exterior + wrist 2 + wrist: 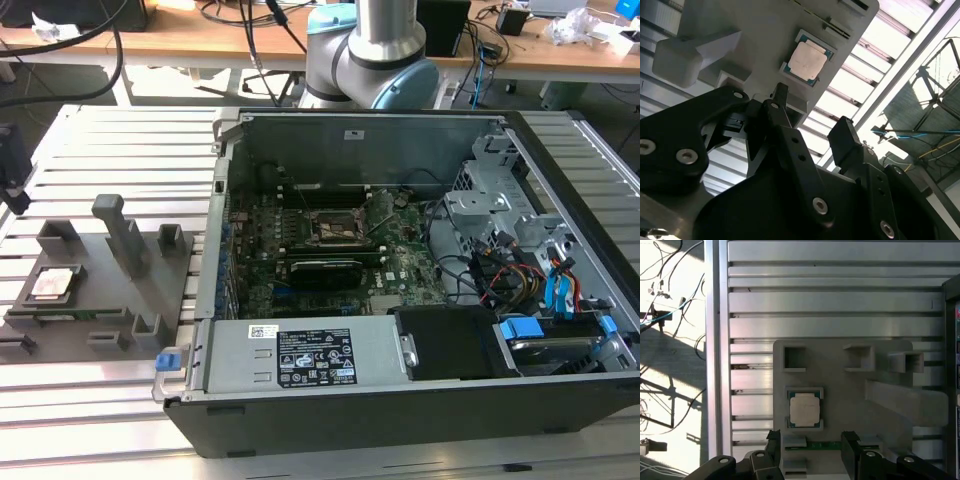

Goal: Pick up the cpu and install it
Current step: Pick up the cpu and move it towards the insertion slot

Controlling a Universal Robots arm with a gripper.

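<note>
First wrist view, please: where do we have the cpu now?

— We see it lying flat in its square seat on the grey fixture, shiny side up. The fixture stands on the slotted aluminium tabletop. In the exterior view the cpu is at the exterior view's left, well apart from the open computer case and its motherboard socket.

— And the tool?

— It is released. In both wrist views its two fingers stand apart with nothing between them. They hang above the fixture, near the cpu but not touching it. So we judge that we are in the approach to the pick; nothing is lifted yet.

— How do we do this step well?

— We think the tool should first be centred over the chip, because the cpu seems not exactly in line with the middle of the gap. The fingers should meet two opposite edges squarely, not the corners. We should descend straight and slowly, since the seat seems to have raised edges beside the chip and a finger could land on them. The chip is thin and smooth, so we expect it to slip easily. A gentle, even closing seems best to us.
</note>
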